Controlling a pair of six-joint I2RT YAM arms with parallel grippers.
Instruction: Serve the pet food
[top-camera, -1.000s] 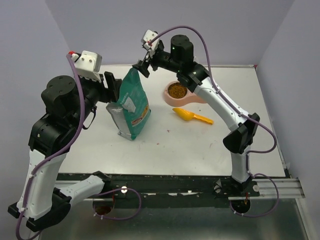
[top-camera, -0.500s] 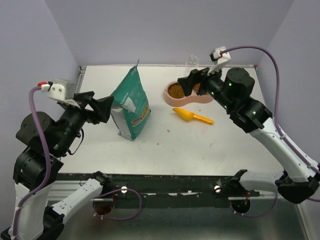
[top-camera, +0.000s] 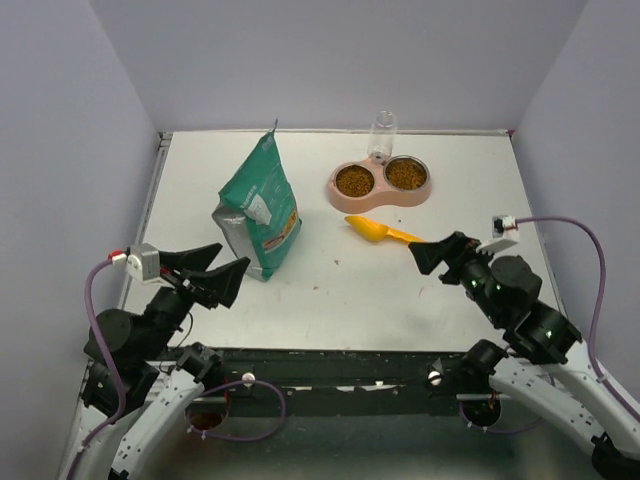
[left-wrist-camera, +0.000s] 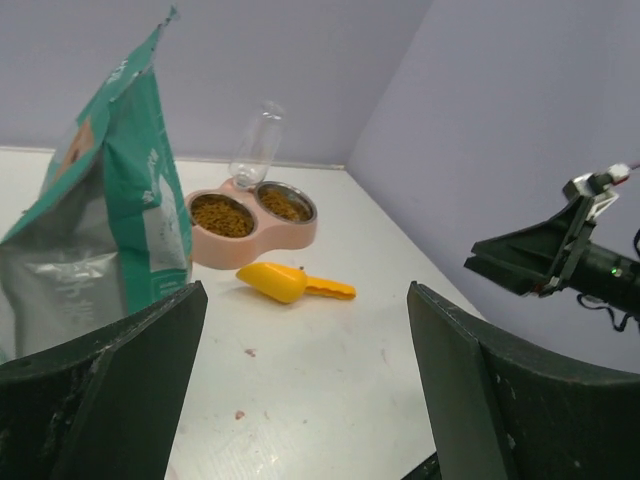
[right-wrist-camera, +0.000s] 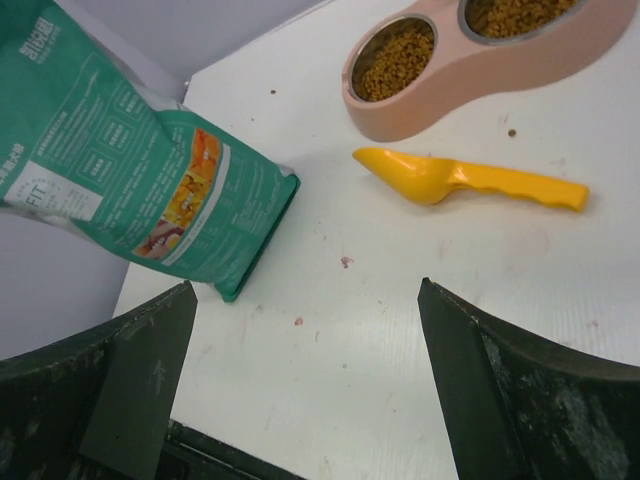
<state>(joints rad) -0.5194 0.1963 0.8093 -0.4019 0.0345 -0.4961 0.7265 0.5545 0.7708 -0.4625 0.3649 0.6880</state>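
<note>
Looks served, with kibble (top-camera: 352, 181) filling both cups of bowl (top-camera: 378, 198) at far edge of bench (top-camera: 400, 305), so park left gripper (top-camera: 233, 256) and right gripper (top-camera: 418, 258), both wide open and empty, by near edge, clear of bag (top-camera: 262, 210) and scoop (top-camera: 372, 230).

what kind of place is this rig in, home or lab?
Most likely a lab test cell, not a home: a white table boxed in by plain purple walls, left arm and right arm mounted at its near edge, and a few staged props: teal bag, pink double bowl, yellow scoop.
</note>
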